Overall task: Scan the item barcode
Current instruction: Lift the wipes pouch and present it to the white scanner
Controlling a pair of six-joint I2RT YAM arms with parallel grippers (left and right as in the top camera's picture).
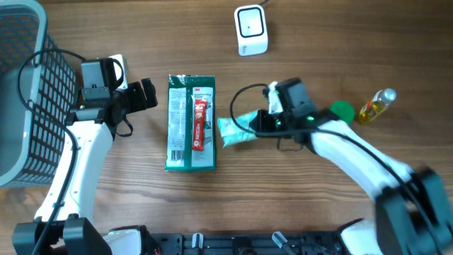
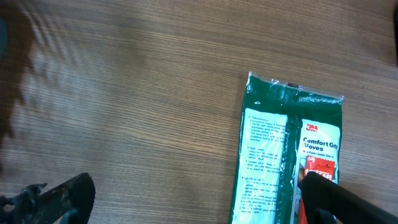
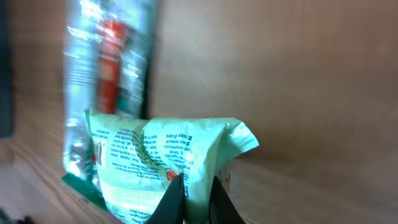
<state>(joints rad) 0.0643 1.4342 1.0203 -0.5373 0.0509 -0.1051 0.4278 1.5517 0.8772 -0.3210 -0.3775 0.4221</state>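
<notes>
Right wrist: pouch (image 3: 163, 146) in claw (image 3: 197, 182)

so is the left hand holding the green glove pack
No, the left hand is open and sits beside the green glove pack, which lies flat on the table.

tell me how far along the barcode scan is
Done: the right gripper is shut on the edge of the pale green pouch. In hand: the pouch is pinched beside the glove pack, away from the white scanner. Left: carry it to the scanner and show its barcode. The left gripper is open and holds nothing.
</notes>
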